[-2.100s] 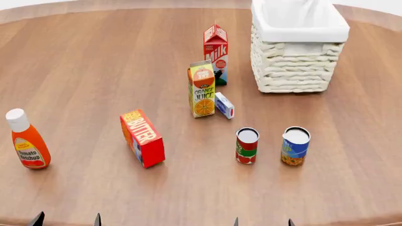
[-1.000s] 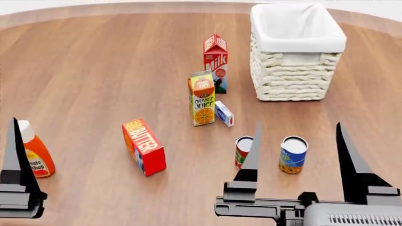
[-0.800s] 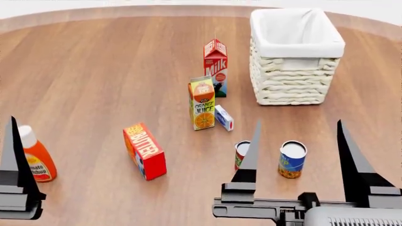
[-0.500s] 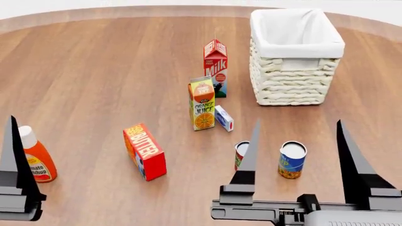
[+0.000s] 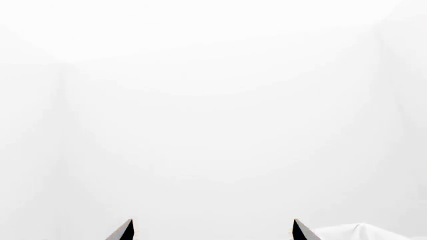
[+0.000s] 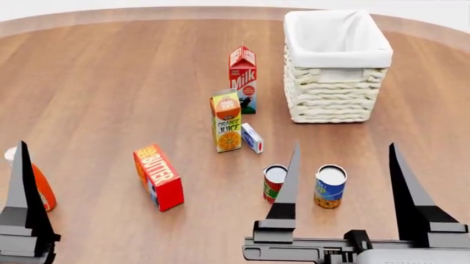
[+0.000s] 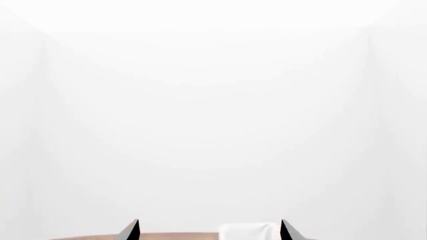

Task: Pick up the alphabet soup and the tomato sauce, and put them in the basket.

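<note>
At the far left of the counter (image 6: 110, 71), your left hand (image 5: 212, 231) shows in the head view only as one dark finger (image 6: 22, 187) rising at the near edge; its wrist camera shows two finger tips set wide apart with nothing between them, so it stands open and empty. Just behind that finger is the ketchup bottle (image 6: 43, 187), mostly hidden, so I can read little more than its orange side. To the right and near you lies the red butter box (image 6: 158, 177), tilted on the wood. Further right and farther off stands the orange juice carton (image 6: 227, 121), upright, with a small blue and white box (image 6: 252, 137) just beside it on its right, and the milk carton (image 6: 242, 80) upright behind them. Near you again, the tomato sauce (image 6: 274, 183) stands upright on the counter, partly covered by the left finger of your right hand (image 6: 342, 181). The alphabet soup (image 6: 329, 186) stands upright just to its right, apart from it, and appears between that hand's two fingers in the head view. The right hand is spread wide and grips nothing. At the far right, well behind both cans, sits the basket (image 6: 334, 99), its white liner (image 6: 338, 56) folded over the rim.
</note>
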`<state>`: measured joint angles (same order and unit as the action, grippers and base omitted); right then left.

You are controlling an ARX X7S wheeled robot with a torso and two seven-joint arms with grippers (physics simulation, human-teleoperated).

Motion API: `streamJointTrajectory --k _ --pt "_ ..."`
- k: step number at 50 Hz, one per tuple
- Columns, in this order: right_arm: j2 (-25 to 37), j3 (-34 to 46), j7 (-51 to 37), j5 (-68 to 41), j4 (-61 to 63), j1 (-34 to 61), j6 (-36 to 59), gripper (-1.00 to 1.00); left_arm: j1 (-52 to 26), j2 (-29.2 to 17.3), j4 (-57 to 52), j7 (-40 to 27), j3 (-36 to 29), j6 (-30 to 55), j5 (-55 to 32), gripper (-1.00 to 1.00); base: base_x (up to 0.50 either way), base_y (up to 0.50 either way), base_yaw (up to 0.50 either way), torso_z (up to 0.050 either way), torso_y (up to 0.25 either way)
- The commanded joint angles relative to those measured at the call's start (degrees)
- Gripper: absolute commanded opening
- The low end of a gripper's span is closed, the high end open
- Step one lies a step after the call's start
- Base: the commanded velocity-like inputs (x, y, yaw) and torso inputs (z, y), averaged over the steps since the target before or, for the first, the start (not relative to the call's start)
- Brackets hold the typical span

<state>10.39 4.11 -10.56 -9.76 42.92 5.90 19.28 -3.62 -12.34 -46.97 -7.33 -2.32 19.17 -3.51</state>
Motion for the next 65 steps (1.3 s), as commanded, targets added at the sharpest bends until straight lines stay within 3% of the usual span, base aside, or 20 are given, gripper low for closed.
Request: streamJointTrajectory --k 1,27,65 --pt "0.57 0.38 -0.40 -0.35 -0.03 -0.15 -0.12 1.00 0.17 -0.22 0.09 -0.33 -0.80 -0.67 -0.24 1.00 0.00 -0.22 0.00 0.000 0.000" --pt "2.13 2.54 -1.82 0.76 -0.88 -0.19 -0.38 1.00 0.46 -1.69 0.10 -1.80 -1.23 -1.20 -1.55 1.00 0.01 -0.10 0.00 0.000 0.000" --pt "4.42 4.40 -3.76 0.10 -1.05 -0.63 -1.67 1.00 0.78 -3.23 0.68 -3.71 -2.61 -2.32 -2.51 1.00 0.25 -0.03 0.00 0.000 0.000"
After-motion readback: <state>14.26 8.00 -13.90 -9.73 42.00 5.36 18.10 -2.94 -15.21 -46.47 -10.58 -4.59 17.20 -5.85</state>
